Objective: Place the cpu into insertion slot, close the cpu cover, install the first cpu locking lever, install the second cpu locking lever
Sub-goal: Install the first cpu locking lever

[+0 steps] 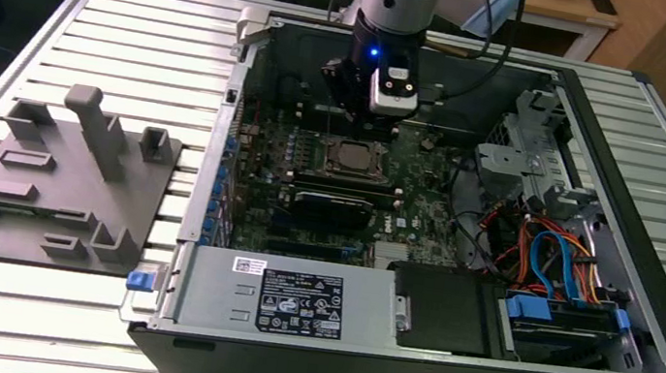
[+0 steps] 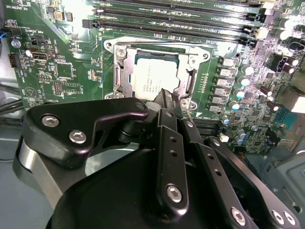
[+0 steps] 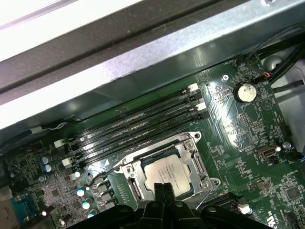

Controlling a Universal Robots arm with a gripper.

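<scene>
The cpu (image 2: pixel 152 76), a silver-grey square chip, lies flat in the insertion slot (image 2: pixel 189 85) on the green board. The silvery cpu cover (image 2: pixel 116 71) lies down around it as a frame, and the chip shows through its window. In the first wrist view the cpu (image 3: pixel 164 171) sits inside the cover (image 3: pixel 198 164), and a thin lever rod (image 3: pixel 102 172) curves out from one socket corner. My gripper (image 2: pixel 167 95) hovers just over the chip's near edge, fingers pressed together, nothing between them. The exterior view has the gripper (image 1: pixel 360 122) right above the socket (image 1: pixel 355 157).
Long black memory slots (image 3: pixel 138 126) run beside the socket, with the case wall (image 3: pixel 143 71) beyond them. A coin battery (image 3: pixel 245 92) sits on the board. The power supply (image 1: pixel 278 301), cables (image 1: pixel 557 262) and a grey fixture plate (image 1: pixel 60 178) outside the case surround the work area.
</scene>
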